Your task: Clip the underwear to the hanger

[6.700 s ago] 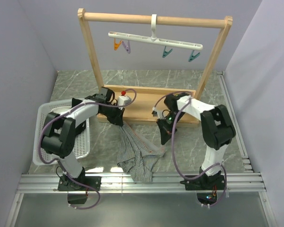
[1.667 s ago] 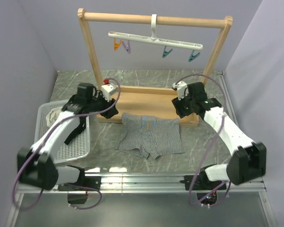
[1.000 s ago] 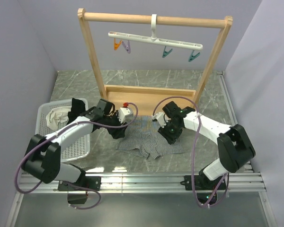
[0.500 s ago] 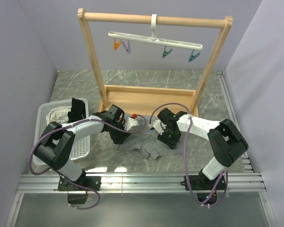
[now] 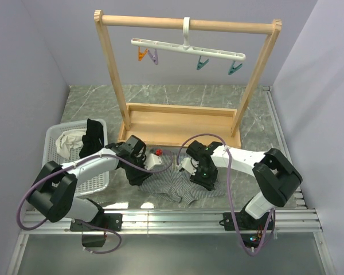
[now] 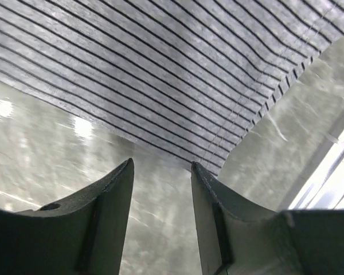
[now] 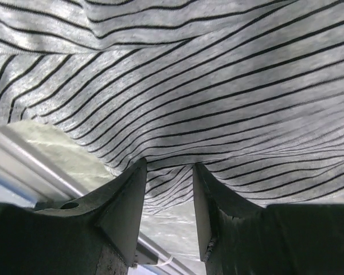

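At the near rail, 6 o'clock side of the table (image 5: 218,103), both arms are down low on the cloth. L gripper (image 6: 160,166): jaws apart, bare marble btwn the fingers (image 6: 112,189), and the hem corner of the underwear (image 6: 160,69) lies just past the tips at 12 o'clock, not yet in the gap. R gripper (image 7: 169,169): jaws also apart, but striped cloth sits btwn the tips and puckers there, so I'd call it bracketing a fold, not clamped.

Change vs approx 2 s ago: the arms were up and back by the wooden frame (image 5: 183,24) and the shorts lay spread flat. Now both have come down and fwd, and the cloth is bunched and dragged toward 6 o'clock. Reads as the cloth being shifted on the table, w/ both grippers now opening.

The hanger (image 5: 189,48) hangs off the frame's top bar at 12 o'clock, well apart from the cloth, clips (image 5: 202,64) dangling w/ nothing in them. Clipping not started.

Basket (image 5: 46,154) sits at 9 o'clock.
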Robot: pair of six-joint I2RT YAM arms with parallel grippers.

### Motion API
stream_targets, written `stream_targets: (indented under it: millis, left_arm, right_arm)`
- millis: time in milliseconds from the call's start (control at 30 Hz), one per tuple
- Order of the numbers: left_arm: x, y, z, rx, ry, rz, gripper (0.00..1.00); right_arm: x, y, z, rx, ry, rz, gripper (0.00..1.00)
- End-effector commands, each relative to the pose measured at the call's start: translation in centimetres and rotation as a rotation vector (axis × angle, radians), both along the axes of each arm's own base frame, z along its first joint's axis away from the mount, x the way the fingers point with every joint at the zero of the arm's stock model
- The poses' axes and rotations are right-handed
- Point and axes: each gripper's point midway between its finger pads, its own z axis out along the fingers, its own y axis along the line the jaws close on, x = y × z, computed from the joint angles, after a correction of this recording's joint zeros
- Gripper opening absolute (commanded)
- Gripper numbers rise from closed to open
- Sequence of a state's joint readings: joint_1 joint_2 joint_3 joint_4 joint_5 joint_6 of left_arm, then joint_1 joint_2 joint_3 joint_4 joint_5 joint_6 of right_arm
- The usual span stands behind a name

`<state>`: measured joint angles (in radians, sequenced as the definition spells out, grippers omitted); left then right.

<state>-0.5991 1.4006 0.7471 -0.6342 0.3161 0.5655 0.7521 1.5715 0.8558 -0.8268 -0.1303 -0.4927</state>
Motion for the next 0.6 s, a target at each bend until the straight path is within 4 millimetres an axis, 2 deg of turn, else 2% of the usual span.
stream_targets:
  millis: [0, 200, 300, 467, 567]
  left_arm:
    - [-1.9, 0.4, 0.4, -0.003, 0.029, -0.043, 0.5]
    - [-2.9, 0.6, 0.4, -0.007, 0.037, -0.04, 0.52]
    - [-2.7, -0.2, 1.8, -0.053, 0.031, -0.026, 0.53]
    - [-1.4, -2.3, 6.3, -0.221, -0.093, -0.014, 0.56]
    - [-0.6, -3.2, 7.3, -0.277, -0.143, -0.02, 0.54]
  right_arm:
    - [-2.4, -0.5, 0.3, -0.004, 0.085, 0.036, 0.45]
    - [-2.2, 0.3, 1.1, 0.021, 0.069, 0.04, 0.47]
    - [-1.4, 1.4, 2.6, 0.068, 0.037, 0.033, 0.49]
    - [0.5, 3.7, 6.2, 0.199, -0.076, 0.023, 0.5]
    - [1.9, 4.8, 7.1, 0.247, -0.142, -0.003, 0.5]
